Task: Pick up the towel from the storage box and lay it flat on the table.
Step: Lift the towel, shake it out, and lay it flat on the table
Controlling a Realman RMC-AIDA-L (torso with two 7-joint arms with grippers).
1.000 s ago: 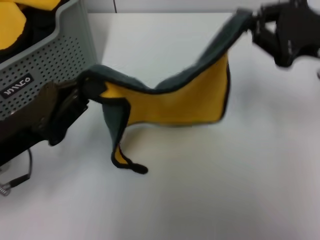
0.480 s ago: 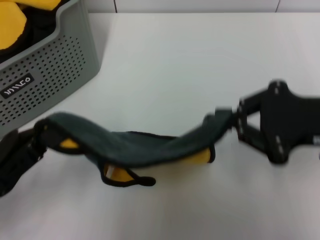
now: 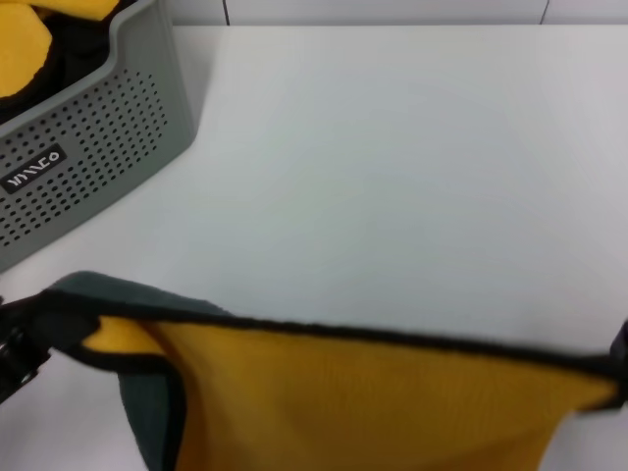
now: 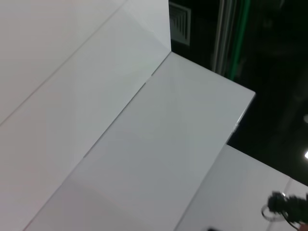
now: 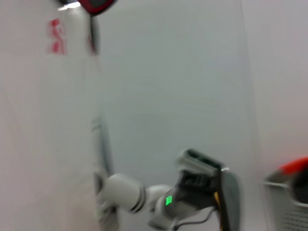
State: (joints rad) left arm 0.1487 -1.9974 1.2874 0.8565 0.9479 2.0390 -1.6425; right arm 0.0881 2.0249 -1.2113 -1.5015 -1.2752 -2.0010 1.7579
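The left end effector (image 3: 10, 348) shows only as a dark sliver at the left edge of the head view, right against the near left corner of the square fleecy towel (image 3: 363, 402); its fingers are closed on the cloth. The right end effector (image 3: 620, 363) is a dark scrap at the right edge, touching the towel's opposite corner; it grips the cloth too.

Between the two, the towel is stretched wide across the lower part of the head view, mustard-yellow side facing the camera; its black-edged top hem runs nearly straight from left to right, sloping slightly down to the right. At the left end a flap of the dark grey-green reverse folds over and hangs down — the rest of the cloth runs out of view below.

Behind the towel lies the wide white tabletop (image 3: 392, 167). At the far left corner stands the grey perforated plastic storage box (image 3: 93, 137), white logo on its wall, well apart from the towel; bunched yellow cloths (image 3: 22, 49) sit inside it.

In the right wrist view the left arm (image 5: 159, 195) shows farther off — white and black, with a small green light.
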